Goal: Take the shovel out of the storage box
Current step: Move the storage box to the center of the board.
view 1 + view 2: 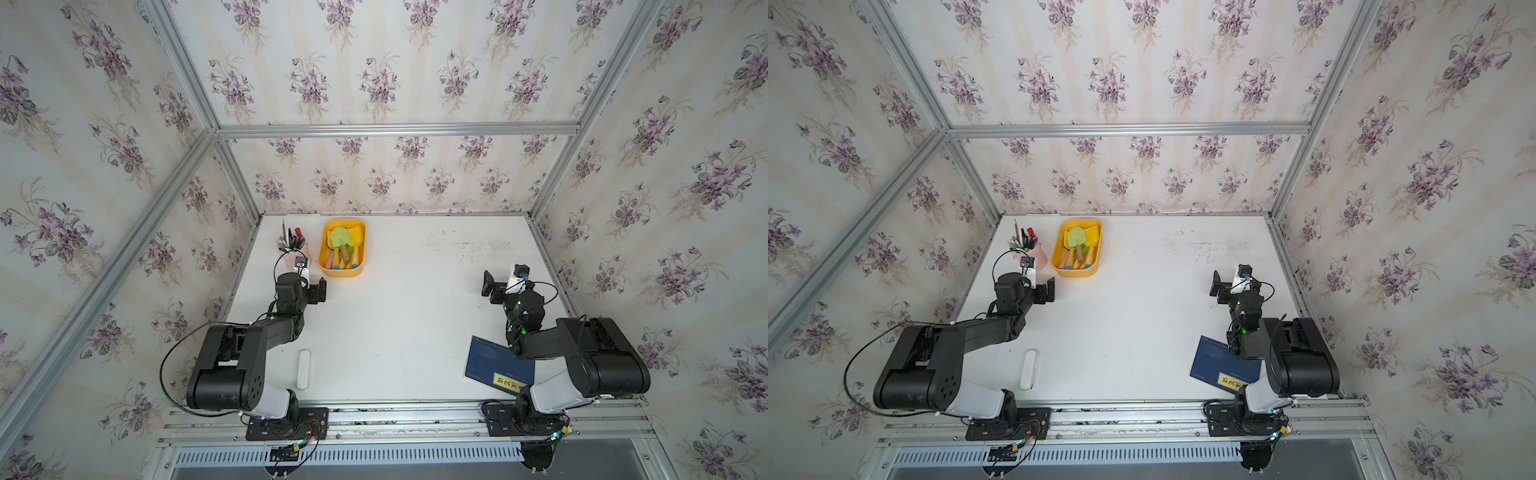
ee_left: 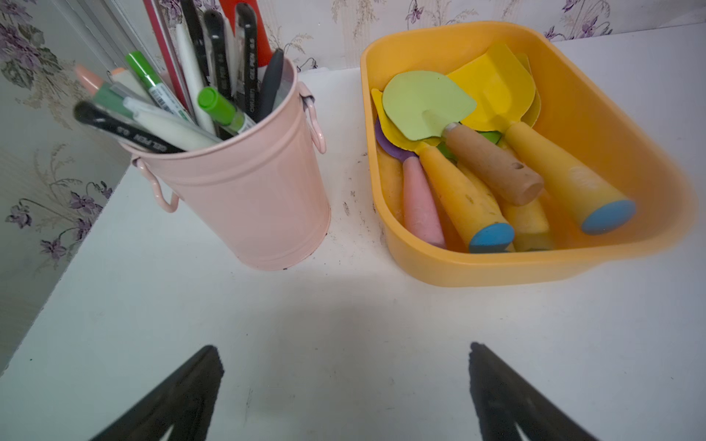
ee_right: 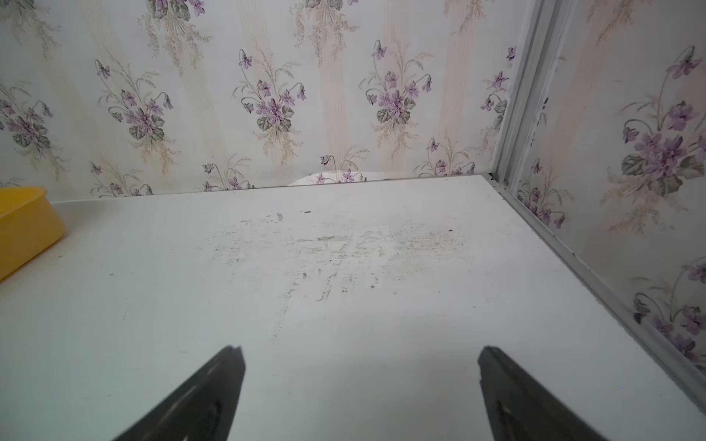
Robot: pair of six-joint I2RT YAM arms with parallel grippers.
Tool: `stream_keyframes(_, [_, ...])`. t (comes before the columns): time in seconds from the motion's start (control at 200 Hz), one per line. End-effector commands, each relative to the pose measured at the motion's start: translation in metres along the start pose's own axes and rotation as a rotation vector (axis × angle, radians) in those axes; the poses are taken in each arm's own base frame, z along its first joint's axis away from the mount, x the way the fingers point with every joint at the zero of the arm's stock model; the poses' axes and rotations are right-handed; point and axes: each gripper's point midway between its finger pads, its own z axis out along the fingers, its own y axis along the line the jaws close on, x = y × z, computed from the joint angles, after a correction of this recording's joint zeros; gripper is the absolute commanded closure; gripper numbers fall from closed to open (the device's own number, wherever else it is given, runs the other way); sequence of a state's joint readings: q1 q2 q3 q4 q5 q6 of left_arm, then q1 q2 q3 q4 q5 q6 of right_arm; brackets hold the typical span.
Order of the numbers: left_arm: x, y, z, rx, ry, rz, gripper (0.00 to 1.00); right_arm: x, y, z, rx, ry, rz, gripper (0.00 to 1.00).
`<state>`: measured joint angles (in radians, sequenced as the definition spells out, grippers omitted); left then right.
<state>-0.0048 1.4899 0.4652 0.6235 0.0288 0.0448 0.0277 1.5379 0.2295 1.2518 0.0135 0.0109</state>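
The storage box is a yellow-orange tub at the back left of the white table. It holds several toy shovels lying in a heap. On top lies a shovel with a light green blade and a wooden handle; yellow-bladed ones with yellow handles lie beside and under it. My left gripper hovers just in front of the box's near end, open and empty. My right gripper is far off at the right, open and empty, over bare table; the box's corner shows at that view's edge.
A pink pen cup full of pens stands close to the box's left side. A blue book lies at the front right, partly under the right arm. A white oblong object lies front left. Papered walls and aluminium rails enclose the table.
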Motion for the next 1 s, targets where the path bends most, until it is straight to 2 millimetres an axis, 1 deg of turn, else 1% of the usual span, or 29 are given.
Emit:
stream_keyframes(0.0, [-0.008,0.0,0.0,0.0,-0.029,0.003,0.0,-0.002,0.0,0.0,0.002,-0.008,0.001,0.0])
stream_keyframes(0.724, [-0.008,0.001,-0.001,0.0,-0.034,0.002,0.0,-0.002,0.0,0.0,0.001,-0.007,0.002,0.0])
stream_keyframes(0.759, [-0.009,0.0,-0.001,0.003,-0.034,0.005,0.0,-0.005,0.002,0.0,-0.009,-0.016,-0.001,0.0])
stream_keyframes(0.799, [-0.015,-0.002,-0.003,0.012,-0.033,0.014,0.0,-0.008,0.004,0.0,-0.021,-0.007,-0.006,0.0])
stream_keyframes(0.829, [-0.02,-0.003,-0.007,0.019,-0.031,0.019,0.0,-0.012,0.006,-0.001,-0.031,-0.007,-0.012,0.0])
stream_keyframes(0.849, [-0.021,-0.003,-0.008,0.021,-0.019,0.018,0.0,-0.017,0.007,-0.002,-0.036,-0.009,-0.015,0.0])
stream_keyframes(0.859, [-0.028,-0.002,-0.013,0.018,-0.036,0.018,0.0,-0.018,0.008,-0.002,-0.037,-0.008,-0.016,0.0])
stream_keyframes(0.879, [-0.034,0.0,-0.017,0.014,-0.044,0.016,0.0,-0.022,0.008,-0.003,-0.038,-0.008,-0.017,0.0])
stream_keyframes(0.949, [-0.049,0.003,-0.031,0.007,-0.06,0.008,0.0,-0.038,0.015,-0.004,-0.054,-0.003,-0.021,0.0])
stream_keyframes(0.994, [-0.057,0.004,-0.039,0.005,-0.065,-0.033,0.0,-0.047,0.02,-0.002,-0.068,0.015,0.021,0.0])
